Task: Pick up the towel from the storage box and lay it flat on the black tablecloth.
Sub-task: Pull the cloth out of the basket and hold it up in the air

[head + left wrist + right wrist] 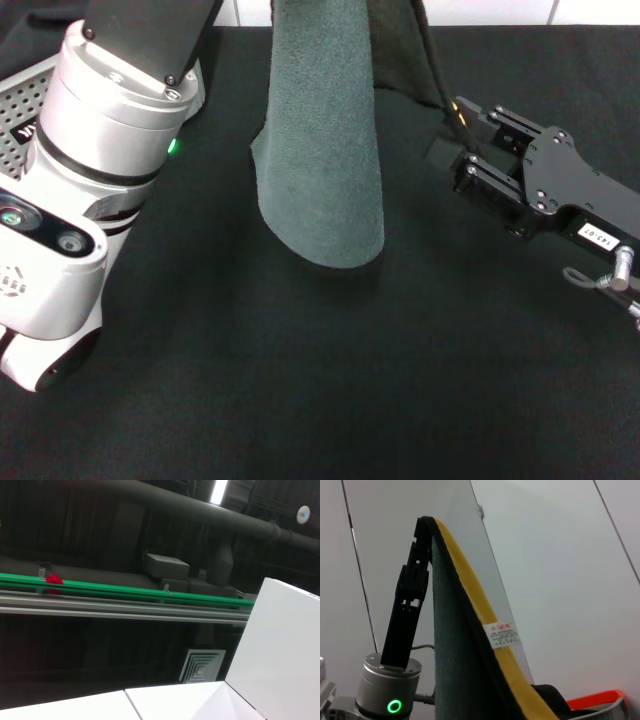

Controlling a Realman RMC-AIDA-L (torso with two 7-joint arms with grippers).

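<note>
The towel [325, 150] is already out of the storage box [25, 105] and hangs in the air over the black tablecloth [300, 380], its long axis running straight up and down, grey-green face toward the robot. In the right wrist view the left gripper [422, 530] is pinched shut on the towel's top edge, and the yellow face and a small white tag show down the far side. The towel's lower end is curled and sits over the tablecloth; I cannot tell whether it touches. The storage box stands to the towel's left, behind the left arm, only a perforated corner of it showing. The right gripper [455, 125] is just right of the towel, well above the tablecloth and pointing at the dark trailing edge there; its fingers are apart around that edge, not yet closed on it. It is plainly the nearer hand to the free side, so the spreading probably turns on it drawing that side rightward while the left lowers the top.
</note>
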